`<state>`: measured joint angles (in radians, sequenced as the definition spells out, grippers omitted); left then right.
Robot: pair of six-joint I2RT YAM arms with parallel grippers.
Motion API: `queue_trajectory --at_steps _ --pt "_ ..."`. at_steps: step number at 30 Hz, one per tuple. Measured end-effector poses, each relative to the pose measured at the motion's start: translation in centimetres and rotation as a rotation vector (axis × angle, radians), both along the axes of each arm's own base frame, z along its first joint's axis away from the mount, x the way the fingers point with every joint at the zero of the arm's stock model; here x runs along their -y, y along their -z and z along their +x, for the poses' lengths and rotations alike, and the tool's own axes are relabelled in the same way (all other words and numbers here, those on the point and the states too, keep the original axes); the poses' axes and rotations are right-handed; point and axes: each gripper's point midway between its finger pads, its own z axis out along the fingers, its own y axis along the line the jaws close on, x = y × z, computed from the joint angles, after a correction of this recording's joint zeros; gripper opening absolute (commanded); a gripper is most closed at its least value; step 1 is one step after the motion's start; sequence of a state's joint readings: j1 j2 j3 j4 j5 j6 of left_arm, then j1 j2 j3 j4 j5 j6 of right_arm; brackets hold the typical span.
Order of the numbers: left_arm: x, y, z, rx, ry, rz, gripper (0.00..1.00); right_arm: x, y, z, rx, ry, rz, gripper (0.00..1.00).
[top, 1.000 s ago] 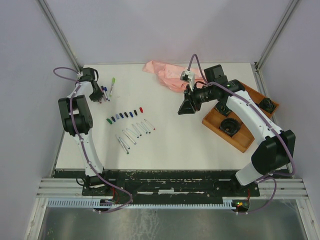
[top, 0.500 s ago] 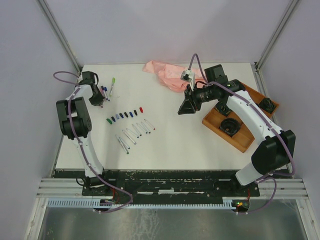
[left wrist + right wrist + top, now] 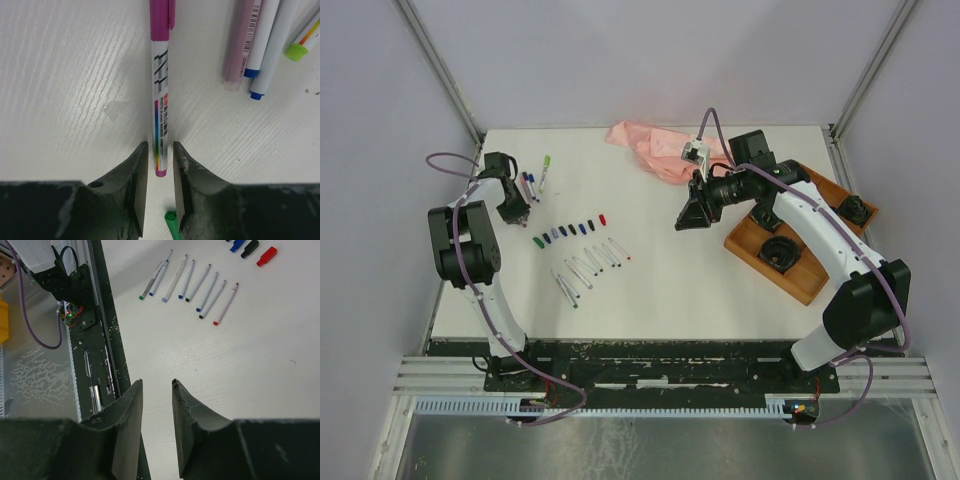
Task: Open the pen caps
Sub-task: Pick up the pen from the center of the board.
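The pen caps (image 3: 570,229) lie in a short row at mid-left of the table: green, grey, navy, blue, black and red. Blue, black and red ones (image 3: 267,256) show in the right wrist view. Uncapped white pens (image 3: 588,268) lie just below the row. A few capped pens (image 3: 532,180) lie at the far left. My left gripper (image 3: 518,210) is low over the table. Its jaws (image 3: 160,147) stand narrowly open on either side of the tail end of a magenta-capped pen (image 3: 161,75), with a small gap each side. A green cylinder end (image 3: 172,225) lies under the right finger. My right gripper (image 3: 688,217) is open and empty above mid-table (image 3: 157,382).
A pink cloth (image 3: 655,148) lies at the back. A wooden tray (image 3: 745,240) with black round objects stands at the right, under the right arm. A mauve pen (image 3: 242,45), blue-ended pens (image 3: 267,50) and a lime-ended pen (image 3: 299,50) lie right of the magenta pen. The black front rail (image 3: 95,340) borders the table.
My left gripper has moved a little toward the near side, along the capped pens at the far left. The right arm has not moved.
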<state>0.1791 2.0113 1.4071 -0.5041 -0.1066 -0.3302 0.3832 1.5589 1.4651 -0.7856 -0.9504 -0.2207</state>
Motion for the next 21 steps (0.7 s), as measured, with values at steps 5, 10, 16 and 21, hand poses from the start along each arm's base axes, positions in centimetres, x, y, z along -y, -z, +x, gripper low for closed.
queue_trajectory --at_steps 5,10,16,21 --pt "-0.1 0.0 0.1 -0.012 0.0 -0.001 0.33 0.0 0.0 0.0 -0.003 0.003 0.001 0.37" --pt "-0.2 0.0 0.5 -0.009 -0.003 0.004 0.1 0.0 0.0 0.0 -0.003 0.003 0.002 0.37" --pt "-0.2 0.0 0.6 -0.008 -0.002 0.003 0.03 -0.1 0.0 -0.1 -0.008 -0.001 0.007 0.37" --pt "-0.2 -1.2 0.3 0.019 -0.003 0.01 0.03 -0.2 -0.1 -0.3 -0.012 -0.011 0.021 0.37"
